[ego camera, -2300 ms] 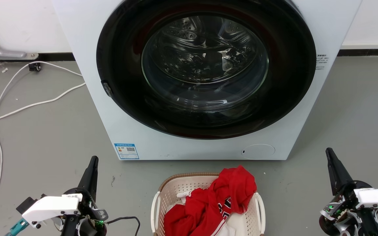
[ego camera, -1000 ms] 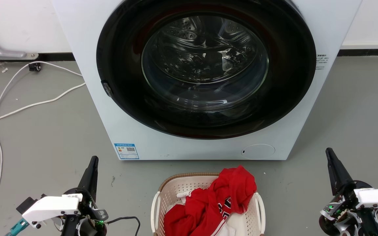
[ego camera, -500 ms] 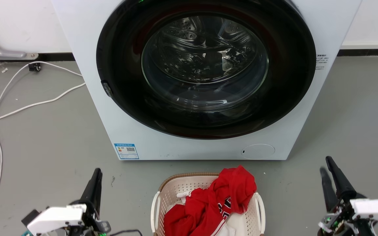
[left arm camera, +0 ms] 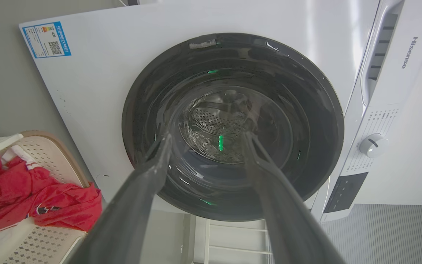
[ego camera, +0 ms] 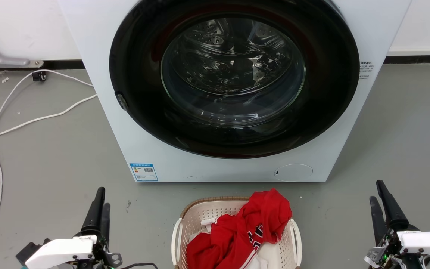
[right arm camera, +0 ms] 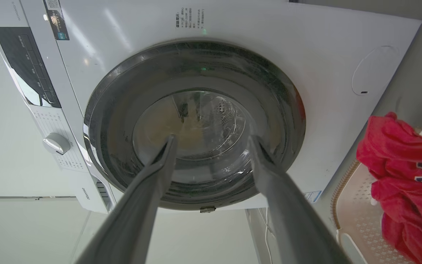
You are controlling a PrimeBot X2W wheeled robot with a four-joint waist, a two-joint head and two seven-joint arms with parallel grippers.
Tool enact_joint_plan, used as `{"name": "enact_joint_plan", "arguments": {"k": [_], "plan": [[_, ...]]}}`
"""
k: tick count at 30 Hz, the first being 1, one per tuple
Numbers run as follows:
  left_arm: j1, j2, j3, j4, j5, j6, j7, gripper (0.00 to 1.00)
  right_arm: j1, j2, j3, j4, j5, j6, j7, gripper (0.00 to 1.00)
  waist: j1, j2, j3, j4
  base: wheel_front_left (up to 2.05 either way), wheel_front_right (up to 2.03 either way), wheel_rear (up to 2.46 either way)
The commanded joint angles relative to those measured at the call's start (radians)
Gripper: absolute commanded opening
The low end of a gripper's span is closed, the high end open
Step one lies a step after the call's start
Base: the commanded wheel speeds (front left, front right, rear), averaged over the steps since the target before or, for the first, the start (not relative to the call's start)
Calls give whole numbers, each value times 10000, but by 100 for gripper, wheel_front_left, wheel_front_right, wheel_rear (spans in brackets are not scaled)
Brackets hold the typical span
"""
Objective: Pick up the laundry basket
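Observation:
The laundry basket, cream-white and perforated with a brown rim, stands on the grey floor at the bottom centre, in front of the washing machine. White loop handles show on its two sides. A red garment is heaped in it over something white. My left gripper hovers open to the basket's left, well apart from it. On the other side my right gripper is open too, also clear of it. The left wrist view has its open gripper and the basket. The right wrist view has its open gripper and the basket.
A large white washing machine with a dark round door, closed, stands just behind the basket. White cables trail over the floor at the left. Bare grey floor lies on both sides of the basket.
Both grippers have sunk lower in the head view and opened, so two separate fingers now show on each where one dark wedge showed. The basket has not moved.

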Motion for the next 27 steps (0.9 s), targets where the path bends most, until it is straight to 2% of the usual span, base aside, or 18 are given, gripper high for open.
{"name": "enact_joint_plan", "arguments": {"k": [1, 8, 15, 23, 27], "plan": [[-53, 34, 131, -225, 295, -15, -140, 100, -139, -29, -55, -214, -332, 13, -144, 100, -1, 0, 3, 2, 0, 0, 0], [-54, 37, 616, -290, 1047, -18, -397, 100, -167, -29, -156, -491, -1183, 14, -399, 100, -1, 0, 10, 11, 0, 0, 0], [-97, 41, 1001, -492, 1922, -20, -673, 100, -232, -28, -170, -1056, -2563, 15, -680, 100, -1, 0, 12, 26, 0, 0, 0], [-77, 45, 1077, -1351, 3618, 41, -967, 100, -219, -28, 35, -1673, -4464, 16, -973, 100, -1, 0, 39, 53, 0, 0, 0], [34, 46, 828, -1927, 4679, 269, -1105, 100, -240, -27, 193, -1878, -5823, 16, -1110, 100, -1, 0, 63, 62, 0, 0, 0]]}}
